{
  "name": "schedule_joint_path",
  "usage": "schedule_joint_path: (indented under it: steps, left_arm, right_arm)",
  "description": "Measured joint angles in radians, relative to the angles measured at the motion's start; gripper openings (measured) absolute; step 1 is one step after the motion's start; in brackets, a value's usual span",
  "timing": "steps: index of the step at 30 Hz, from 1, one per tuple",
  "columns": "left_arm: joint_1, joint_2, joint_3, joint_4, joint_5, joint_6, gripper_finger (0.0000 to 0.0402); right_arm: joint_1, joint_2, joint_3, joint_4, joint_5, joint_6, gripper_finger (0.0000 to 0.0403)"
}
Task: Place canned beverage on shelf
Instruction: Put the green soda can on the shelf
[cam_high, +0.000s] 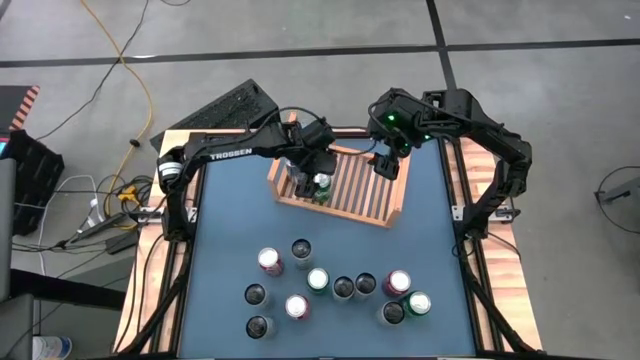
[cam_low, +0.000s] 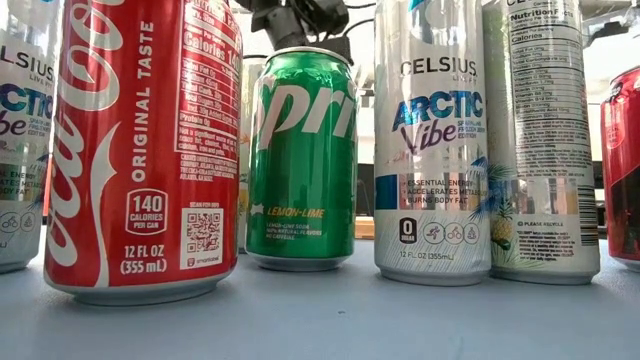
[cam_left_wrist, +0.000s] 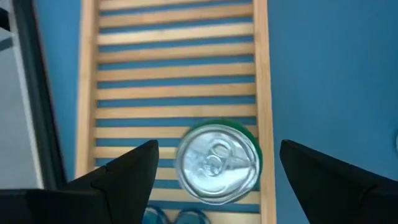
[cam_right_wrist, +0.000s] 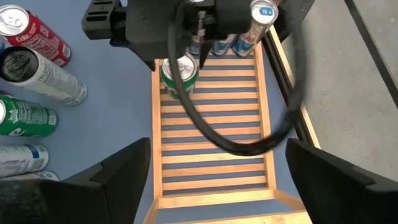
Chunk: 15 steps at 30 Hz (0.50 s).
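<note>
Left gripper (cam_left_wrist: 214, 171): fingers spread wide — poised over green can (cam_left_wrist: 217, 162), nothing gripped.
Can: stood upright on shelf (cam_high: 360, 190).
Right gripper (cam_right_wrist: 214, 171): held open — empty, above shelf.

Green can (cam_left_wrist: 217, 163) with silver top on light-brown slatted shelf (cam_left_wrist: 174, 74), blue table (cam_left_wrist: 329, 74)

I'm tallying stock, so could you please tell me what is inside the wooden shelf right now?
A green can stands upright on the shelf's slats beside one side board. Three light cans with blue print stand at the end. The left arm hides the rest of that end.
</note>
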Motion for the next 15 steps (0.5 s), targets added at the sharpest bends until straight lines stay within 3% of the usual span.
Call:
schedule_joint_path:
  steps: [15]
  left_arm:
    - [-0.001,0.04,0.023,-0.014,-0.029,-0.155,0.0323]
  right_arm:
    - [0.009,-0.002,0.0,-0.004,-0.001,-0.023,0.0359]
